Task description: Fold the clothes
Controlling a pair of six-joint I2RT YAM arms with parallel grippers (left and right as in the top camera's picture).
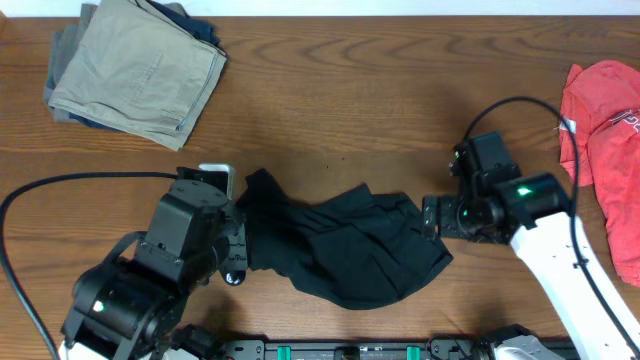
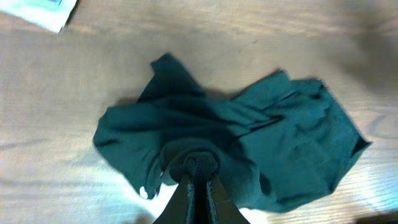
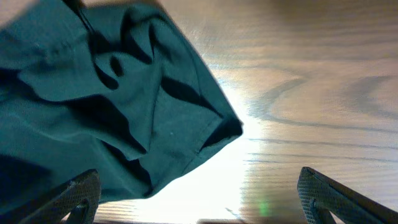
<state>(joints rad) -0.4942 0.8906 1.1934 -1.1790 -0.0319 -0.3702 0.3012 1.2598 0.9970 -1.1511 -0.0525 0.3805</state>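
Overhead: crumpled, creased black clothes (image 1: 345,245) lie on the desk (image 1: 350,90) between the left gripper (image 1: 243,240) and the right gripper (image 1: 430,215).
Left wrist: the left gripper is closed, pinching a bunched fold, and the fabric spreads ahead of it.
Right wrist: the right gripper is spread wide and empty, with the clothes ahead-left.

Overhead top-down, wrists close, all sharing clothes (image 1: 345,250)

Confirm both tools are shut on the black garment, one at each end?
Not quite. The left tool is shut on the garment, but the right tool is open; the right wrist view shows its fingers spread wide at the garment's edge.
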